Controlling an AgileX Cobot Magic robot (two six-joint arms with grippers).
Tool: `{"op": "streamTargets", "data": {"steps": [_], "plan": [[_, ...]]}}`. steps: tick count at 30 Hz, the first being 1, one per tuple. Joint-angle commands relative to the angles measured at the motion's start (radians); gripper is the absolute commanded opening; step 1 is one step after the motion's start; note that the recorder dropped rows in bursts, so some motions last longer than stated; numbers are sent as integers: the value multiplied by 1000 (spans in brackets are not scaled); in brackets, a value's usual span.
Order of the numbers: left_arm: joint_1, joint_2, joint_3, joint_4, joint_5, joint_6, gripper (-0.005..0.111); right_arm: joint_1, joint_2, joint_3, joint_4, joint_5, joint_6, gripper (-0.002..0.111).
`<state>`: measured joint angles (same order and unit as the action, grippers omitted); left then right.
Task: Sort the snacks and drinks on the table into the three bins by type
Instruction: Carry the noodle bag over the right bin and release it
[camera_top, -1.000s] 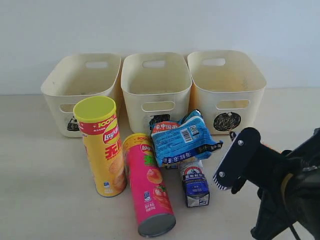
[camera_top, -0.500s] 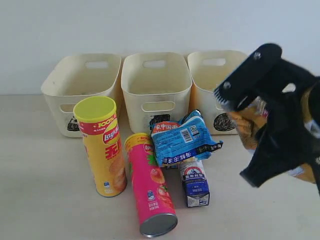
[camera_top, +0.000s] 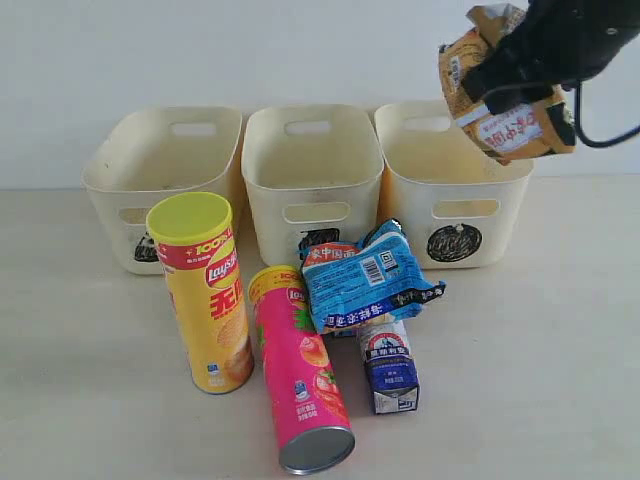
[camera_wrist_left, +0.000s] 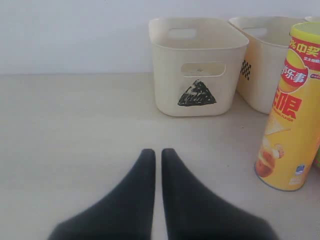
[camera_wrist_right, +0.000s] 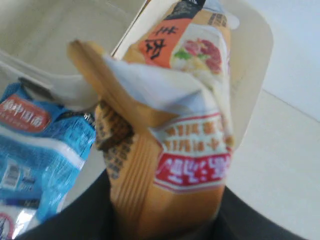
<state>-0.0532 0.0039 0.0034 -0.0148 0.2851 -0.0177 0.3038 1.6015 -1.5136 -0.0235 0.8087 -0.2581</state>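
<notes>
Three alike cream plastic tubs with slot handles and black scribbled front marks: left tub (camera_top: 105, 205), middle tub (camera_top: 315, 185), right tub (camera_top: 480, 185).

Two tall cylindrical chip tubes: one yellow cardboard tube (camera_top: 210, 310) with yellow lid, one pink tube with silver end (camera_top: 300, 385).

Two crinkly snack packets: one blue packet (camera_top: 365, 280), one orange-white packet (camera_top: 505, 130).

One small blue-and-white box carton (camera_top: 390, 372) in view.
</notes>
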Motion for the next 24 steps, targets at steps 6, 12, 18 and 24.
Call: {"op": "streamTargets", "data": {"steps": [6, 12, 18, 24], "plan": [[2, -4, -3, -4, -7, -8, 4, -86, 472, -448, 82, -29, -40, 0], [2, -4, -3, -4, -7, -8, 4, -86, 623, -598, 96, -12, -25, 17], [2, -4, -3, -4, -7, -8, 4, -86, 641, -648, 93, 19, -9, 76], [2, -4, -3, -4, -7, -8, 4, -86, 634, -760, 100, 204, -9, 78]]}}
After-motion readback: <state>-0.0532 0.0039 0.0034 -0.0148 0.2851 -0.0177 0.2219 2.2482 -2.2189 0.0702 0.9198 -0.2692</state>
